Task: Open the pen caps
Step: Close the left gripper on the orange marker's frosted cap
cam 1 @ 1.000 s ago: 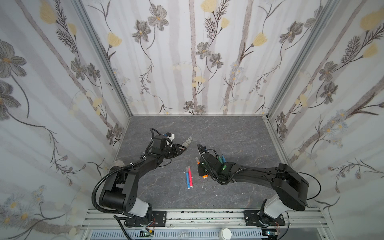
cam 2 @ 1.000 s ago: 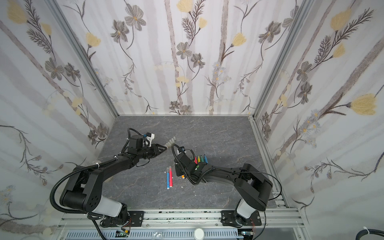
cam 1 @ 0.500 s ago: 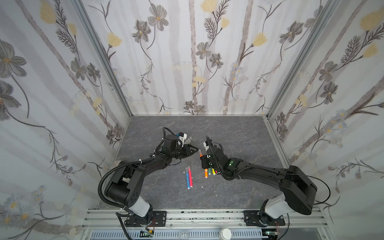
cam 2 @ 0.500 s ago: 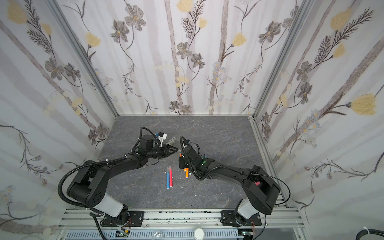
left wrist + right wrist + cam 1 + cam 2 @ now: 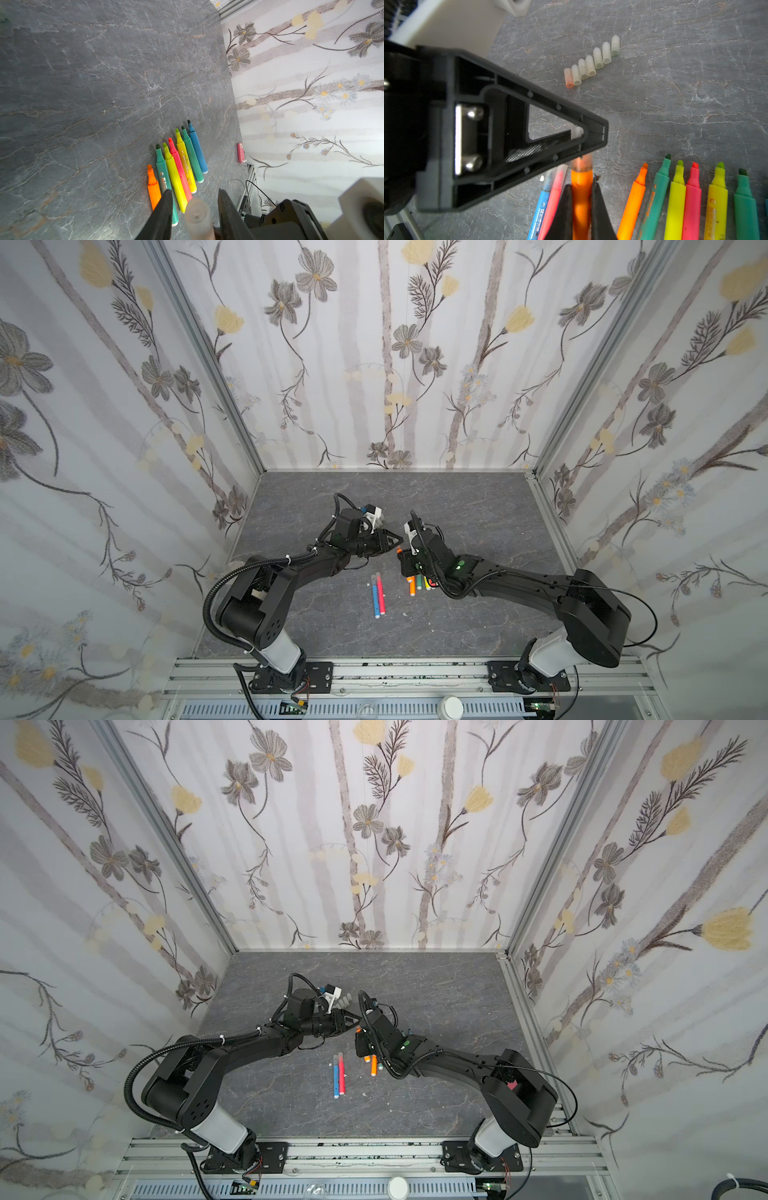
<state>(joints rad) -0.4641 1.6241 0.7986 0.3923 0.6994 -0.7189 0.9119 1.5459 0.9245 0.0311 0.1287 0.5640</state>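
Floral-papered walls box in your grey, stone-veined bench, and both arms meet near its middle. Your right gripper is clamped on the barrel of an orange plastic marker pen. It holds the pen clear of the bench with the capped end aimed at the other arm, which I judge anchors the barrel for a straight pull. Your left gripper has its jaws apart, one on each side of that pen's translucent whitish cap, not visibly pinching it yet.

In both top views, the row of uncapped bright pens lies at 5 o'clock from the meeting point, partly under the right arm. At 7 o'clock a blue pen and a pink pen lie side by side, apparently kept apart as the undone pile.

The top views cannot show you the jaw gap. The left wrist view does, with a sliver of background on each side of the cap. Only the right wrist view lets you count seven loose translucent caps lined up side by side. It also shows that the blue and pink pens still wear theirs.
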